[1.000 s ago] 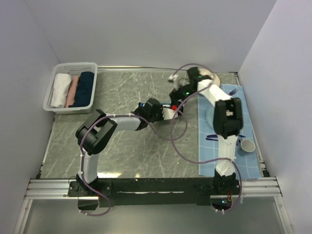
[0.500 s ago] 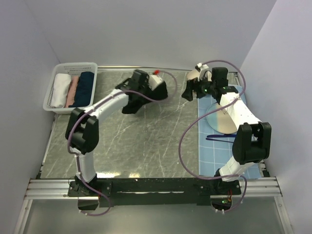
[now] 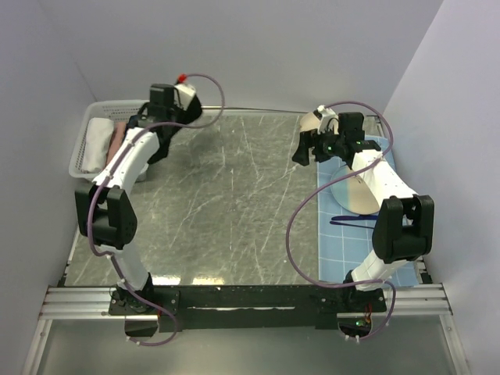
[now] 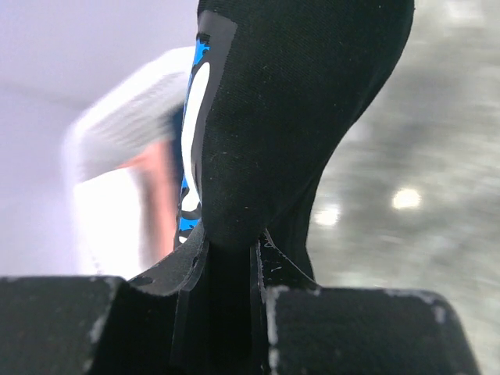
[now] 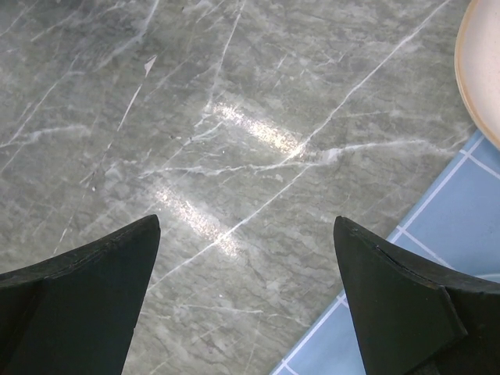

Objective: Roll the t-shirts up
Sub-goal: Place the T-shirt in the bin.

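- Room: plain pale walls [image 3: 234,47] close in the workspace on the left, far and right sides; the basket [image 3: 78,156] stands in the far-left corner, against the left wall.
- Table [image 3: 234,203]: a grey marble-patterned top with white veins and a few bright glints of light. It runs from the basket across to the far side of the room.
- Mat [image 3: 334,234]: light blue with a grid, lying on the table edge opposite the basket.
- Left arm [image 3: 129,160]: stretched from the near edge up to the basket, its wrist above the basket's right-hand side.
- Right arm [image 3: 383,180]: folded over the mat, well apart from the basket, with its wrist over bare marble beside the mat's inner edge.
- Basket: white and slotted. A white rolled shirt [image 3: 95,141] lies at its left and a pink one [image 3: 116,141] just beside it; the arm hides the rest.
- Black t-shirt [image 4: 297,117]: it hangs bunched from the left gripper [image 4: 230,250] at the basket's right side, showing a white-and-blue print on one fold.
- Left gripper: fingers pressed together on the black t-shirt, which fills the gap between them.
- Right gripper [image 5: 246,223]: fingers spread wide apart with nothing between them, only marble below.
- Beige plate [image 5: 480,70]: at the far table edge by the mat's corner, across the table from the basket.
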Robot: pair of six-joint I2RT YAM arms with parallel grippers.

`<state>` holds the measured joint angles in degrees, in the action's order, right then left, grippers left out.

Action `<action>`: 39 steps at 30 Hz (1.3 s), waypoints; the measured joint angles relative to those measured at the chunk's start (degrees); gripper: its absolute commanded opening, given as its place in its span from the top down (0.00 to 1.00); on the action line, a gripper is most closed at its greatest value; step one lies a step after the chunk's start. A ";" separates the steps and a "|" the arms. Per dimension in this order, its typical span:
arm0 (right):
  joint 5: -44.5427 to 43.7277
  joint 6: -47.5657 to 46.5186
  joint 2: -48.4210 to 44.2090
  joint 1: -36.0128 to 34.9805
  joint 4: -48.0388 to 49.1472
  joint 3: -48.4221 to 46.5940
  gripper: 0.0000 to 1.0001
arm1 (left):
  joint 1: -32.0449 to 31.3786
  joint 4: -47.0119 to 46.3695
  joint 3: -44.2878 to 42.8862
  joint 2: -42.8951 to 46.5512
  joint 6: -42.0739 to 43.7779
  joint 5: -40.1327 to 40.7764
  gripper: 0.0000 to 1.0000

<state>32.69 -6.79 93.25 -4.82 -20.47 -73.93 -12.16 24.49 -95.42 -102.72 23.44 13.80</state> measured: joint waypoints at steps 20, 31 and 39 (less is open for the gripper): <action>1.53 5.33 0.00 -0.02 0.76 3.54 0.00 | 18.05 -11.74 -13.60 -9.97 16.63 22.67 0.99; 2.84 5.22 1.29 -0.02 -0.79 2.58 0.00 | 15.37 -15.06 -7.41 -14.27 20.74 28.30 0.99; 2.78 3.87 4.33 0.00 -3.43 -0.15 0.00 | 11.98 -16.46 -0.31 -20.04 24.30 31.69 0.99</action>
<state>35.46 -2.92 97.58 -4.82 -23.90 -74.08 -0.19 8.03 -95.72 -122.76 47.75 45.50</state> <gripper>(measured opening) 0.999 0.194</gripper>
